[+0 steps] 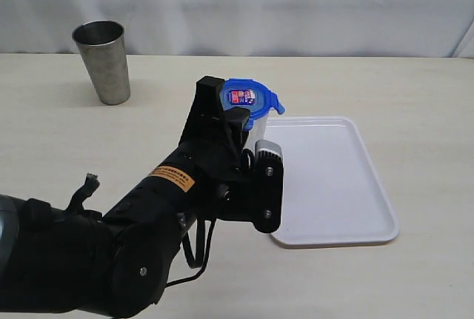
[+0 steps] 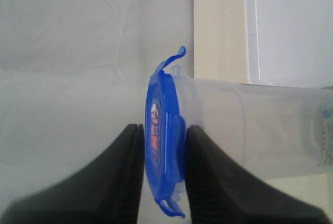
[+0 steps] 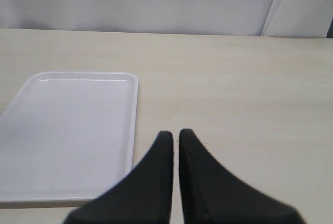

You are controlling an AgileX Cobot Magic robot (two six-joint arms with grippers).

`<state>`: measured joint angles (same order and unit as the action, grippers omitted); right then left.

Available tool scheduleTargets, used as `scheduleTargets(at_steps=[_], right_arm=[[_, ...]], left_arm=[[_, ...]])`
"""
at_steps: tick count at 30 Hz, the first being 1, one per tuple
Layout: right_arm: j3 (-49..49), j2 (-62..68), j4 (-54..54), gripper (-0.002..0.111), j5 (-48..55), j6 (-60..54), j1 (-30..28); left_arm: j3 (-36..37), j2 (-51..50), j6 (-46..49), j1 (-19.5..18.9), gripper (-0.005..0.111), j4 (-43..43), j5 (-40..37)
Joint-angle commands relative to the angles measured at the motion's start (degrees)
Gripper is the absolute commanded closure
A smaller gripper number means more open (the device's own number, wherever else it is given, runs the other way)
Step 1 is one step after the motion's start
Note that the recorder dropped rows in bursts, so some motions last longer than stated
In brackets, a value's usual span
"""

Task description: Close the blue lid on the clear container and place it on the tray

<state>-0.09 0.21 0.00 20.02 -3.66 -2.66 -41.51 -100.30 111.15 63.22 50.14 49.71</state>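
The blue lid [image 1: 248, 97] sits on the mouth of the clear container [image 1: 258, 132]. At least two of its snap flaps flare outward, so I judge the lid seated but not latched. The container stands upright, just beside the tray [image 1: 333, 186] near its far corner, and is not on it.

The left gripper [image 2: 164, 128] straddles the lid edge-on. One finger lies against the lid's top face and the other against the underside of its rim. Both fingers sit very close to the plastic. I cannot tell whether they are pinching the lid or have let go.

The right gripper [image 3: 173, 133] is closed, holds nothing, and hangs over bare table on the side of the tray away from the container.

Step in hand: closing the lid. Placement has not begun.

The next move calls for:
- pressing each flap down until it locks;
- a firm grip on the container body, so that the lid is not carrying the load;
- a short lift sideways onto the tray.

Limits of view:
- The arm hides the container's base, so contact with the table cannot be confirmed.
- The flaps on the far side of the lid are out of sight.
- The sticker [image 1: 242, 97] is too small to read.

A grey metal cup [image 1: 104, 60] stands well apart at the far left of the table.
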Motion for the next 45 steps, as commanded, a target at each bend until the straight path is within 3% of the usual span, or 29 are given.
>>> scheduleTargets(at_steps=[1,7,9,16,23,32,45], right_arm=[[0.09,-0.21,0.0,0.104,-0.17,-0.01,0.11],[0.09,-0.21,0.0,0.104,-0.17,-0.01,0.11],[0.09,-0.21,0.0,0.104,-0.17,-0.01,0.11],[0.09,-0.21,0.0,0.104,-0.17,-0.01,0.11],[0.09,-0.21,0.0,0.104,-0.17,-0.01,0.11],[0.09,-0.21,0.0,0.104,-0.17,-0.01,0.11],[0.09,-0.21,0.0,0.104,-0.17,-0.01,0.11]], left_arm=[[0.12,0.33,-1.95,0.1,0.076,1.75,0.3],[0.12,0.33,-2.19,0.1,0.048,2.6,-0.49],[0.12,0.33,-2.19,0.1,0.044,2.71,0.24],[0.12,0.33,-3.46,0.41,0.045,4.79,1.18],[0.12,0.33,-3.46,3.1,0.045,7.73,1.61],[0.12,0.33,-3.46,3.5,0.045,15.22,2.97],[0.12,0.33,-3.18,9.7,0.045,17.14,9.63]])
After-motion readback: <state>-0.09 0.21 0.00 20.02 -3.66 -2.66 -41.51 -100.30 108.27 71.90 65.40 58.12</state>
